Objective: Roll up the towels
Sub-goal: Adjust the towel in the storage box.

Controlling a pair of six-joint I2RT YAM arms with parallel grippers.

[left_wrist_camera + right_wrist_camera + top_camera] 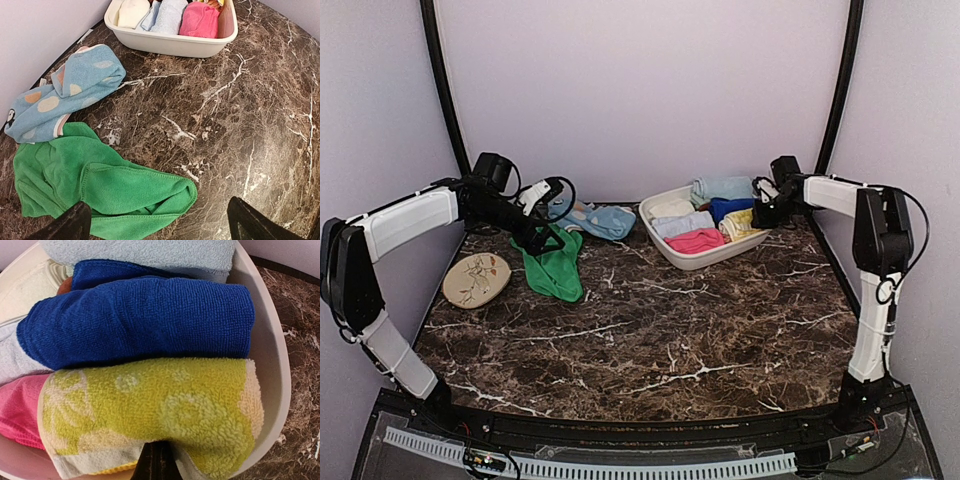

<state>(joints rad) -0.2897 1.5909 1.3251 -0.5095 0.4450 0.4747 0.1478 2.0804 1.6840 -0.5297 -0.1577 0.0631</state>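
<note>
A plain bright green towel (555, 265) lies crumpled and loosely folded on the marble table at the left; it also shows in the left wrist view (100, 185). My left gripper (542, 240) hovers over it, open and empty (160, 227), with one finger above the cloth and the other above bare table. A lime-yellow towel with white swirl marks (150, 405) lies rolled in the white basin (680, 258), at its right end (742, 225). My right gripper (157, 462) is shut, its tips touching that towel's lower edge, at the basin's right end (760, 212).
A light blue towel with pale dots (65, 92) lies behind the green one. A tan leaf-print disc (477, 278) sits at the far left. The basin wall (275, 370) also holds a dark blue roll (140, 320), a pink one (200, 20) and several pale ones.
</note>
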